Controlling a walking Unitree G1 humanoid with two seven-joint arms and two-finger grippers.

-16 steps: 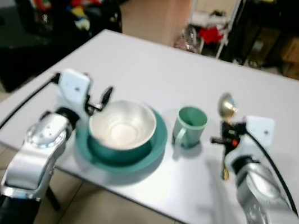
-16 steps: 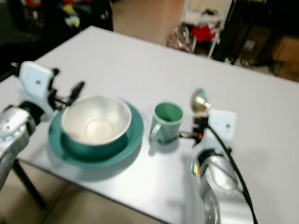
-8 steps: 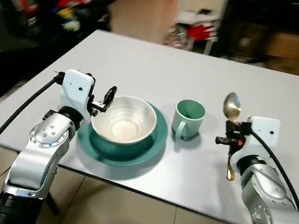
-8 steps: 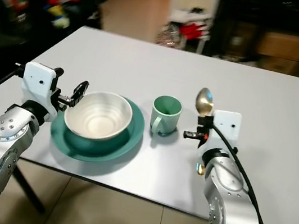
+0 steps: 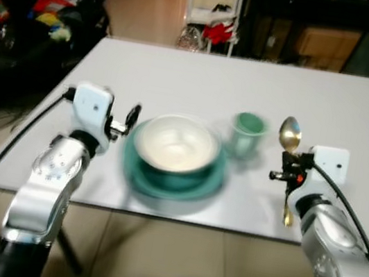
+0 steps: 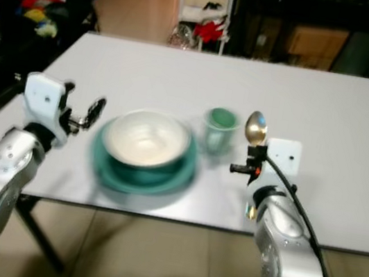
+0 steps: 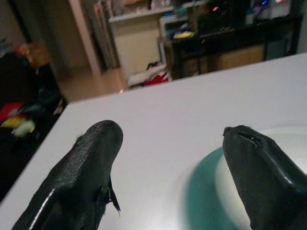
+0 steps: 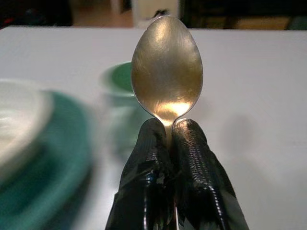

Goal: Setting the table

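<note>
A white bowl [image 5: 176, 144] sits in a teal plate [image 5: 171, 178] near the table's front edge. Just behind and to the right of them stands a green mug [image 5: 248, 133]. My right gripper [image 5: 288, 175] is shut on a gold spoon [image 5: 290, 134], held right of the mug with its bowl end up and its handle [image 5: 287, 212] hanging below the fingers [image 8: 192, 158]. To the left of the plate my left gripper [image 5: 128, 119] stands open with nothing between its fingers [image 7: 86, 167], and the plate's rim [image 7: 201, 191] lies beside one finger.
The white table [image 5: 180, 75] stretches far back and to the right. Behind it stand a white shelf [image 5: 213, 2] and dark furniture [image 5: 327, 35]. Dark clutter with coloured items [image 5: 42, 17] lies at the far left. Tiled floor [image 5: 165, 262] runs under the front edge.
The whole picture has shifted, so the camera has moved and the scene is blurred. Both grippers have shifted relative to the plate and the mug, the spoon still gripped.
</note>
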